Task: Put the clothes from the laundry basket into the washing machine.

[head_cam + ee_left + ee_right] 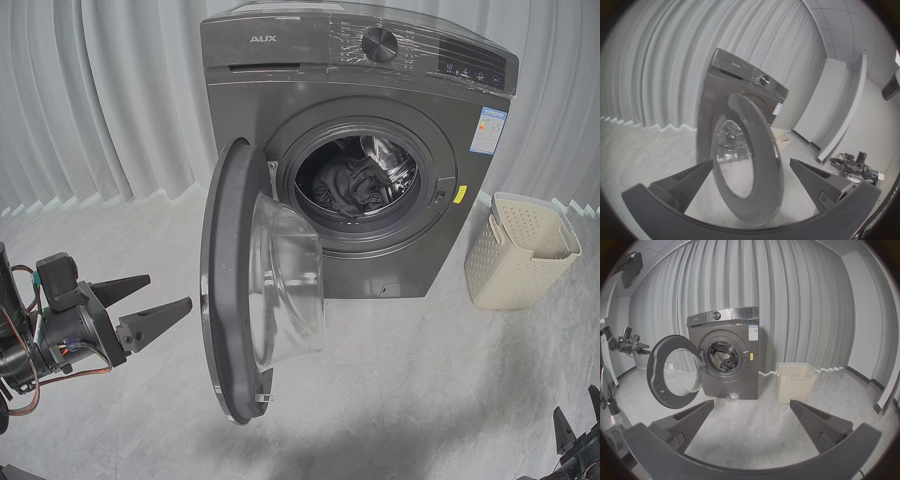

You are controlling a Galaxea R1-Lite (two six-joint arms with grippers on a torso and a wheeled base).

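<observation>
A grey front-loading washing machine [350, 125] stands ahead with its round door [234, 281] swung wide open to the left. Dark clothes [350, 184] lie inside the drum, seen also as dark clothes [729, 363] in the right wrist view. A cream laundry basket [522, 259] sits on the floor to the machine's right; its inside looks bare in the right wrist view, laundry basket [795, 382]. My left gripper [165, 294] hangs open just left of the door's outer face, door [747, 162]. My right gripper [751, 405] is open, low at the right, well back from the machine [728, 352].
Pale pleated curtains [94, 94] run behind the machine. The floor [406, 375] is smooth grey tile with free room in front of the machine and basket. The open door juts far out toward me on the left.
</observation>
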